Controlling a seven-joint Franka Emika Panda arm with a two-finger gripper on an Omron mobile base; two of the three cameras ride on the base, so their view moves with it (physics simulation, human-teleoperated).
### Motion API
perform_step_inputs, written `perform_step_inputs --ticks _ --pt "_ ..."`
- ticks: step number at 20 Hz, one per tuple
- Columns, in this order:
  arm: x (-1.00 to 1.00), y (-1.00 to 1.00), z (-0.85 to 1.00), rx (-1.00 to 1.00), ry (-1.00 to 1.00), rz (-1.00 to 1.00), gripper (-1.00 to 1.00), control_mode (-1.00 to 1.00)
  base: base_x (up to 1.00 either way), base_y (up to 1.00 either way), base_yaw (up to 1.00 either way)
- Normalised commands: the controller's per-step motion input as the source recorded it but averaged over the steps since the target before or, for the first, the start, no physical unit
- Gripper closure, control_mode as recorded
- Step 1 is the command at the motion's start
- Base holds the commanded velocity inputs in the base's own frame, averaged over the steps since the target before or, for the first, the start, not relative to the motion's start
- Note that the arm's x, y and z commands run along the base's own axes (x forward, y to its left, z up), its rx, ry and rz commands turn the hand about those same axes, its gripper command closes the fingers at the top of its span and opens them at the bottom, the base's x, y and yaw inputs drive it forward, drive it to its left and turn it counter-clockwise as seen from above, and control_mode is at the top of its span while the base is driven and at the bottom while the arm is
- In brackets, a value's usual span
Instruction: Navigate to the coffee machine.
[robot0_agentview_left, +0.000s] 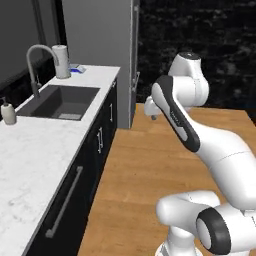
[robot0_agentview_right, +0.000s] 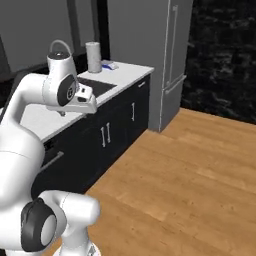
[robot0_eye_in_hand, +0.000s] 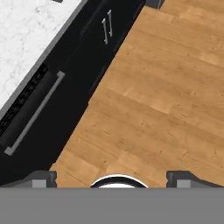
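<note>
The coffee machine is out of view. My gripper (robot0_eye_in_hand: 112, 178) is open, its two dark fingertips (robot0_eye_in_hand: 43, 178) wide apart with nothing between them. It hangs over the wooden floor (robot0_eye_in_hand: 166, 87) and points down, beside the black cabinet fronts (robot0_eye_in_hand: 65, 65). My arm is folded in front of the base, with the hand (robot0_agentview_left: 151, 108) held level with the counter's edge; from the right base view the hand (robot0_agentview_right: 84, 99) is just off the countertop.
A white marble counter (robot0_agentview_left: 30, 155) runs along the left with a dark sink (robot0_agentview_left: 62, 101), a curved faucet (robot0_agentview_left: 37, 55), a soap bottle (robot0_agentview_left: 7, 112) and a grey cylinder (robot0_agentview_left: 61, 61). A tall grey fridge (robot0_agentview_right: 172, 55) stands at the counter's far end. Open wooden floor (robot0_agentview_left: 150, 160) lies ahead.
</note>
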Motion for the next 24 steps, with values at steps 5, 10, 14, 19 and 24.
perform_step_inputs --ticks 5,10,14,19,24 --pt "0.0 0.0 0.0 0.0 0.0 0.0 -1.0 1.0 0.0 -0.32 -0.69" --pt "0.0 0.0 0.0 0.0 0.0 0.0 -1.0 1.0 0.0 -0.27 -0.77" --pt "0.0 0.0 0.0 0.0 0.0 0.0 -1.0 1.0 0.0 -0.29 -0.75" --pt "0.0 0.0 0.0 0.0 0.0 0.0 -1.0 1.0 0.18 -0.19 -0.71" --pt "0.0 0.0 0.0 0.0 0.0 0.0 -1.0 1.0 0.47 -0.06 -0.6"
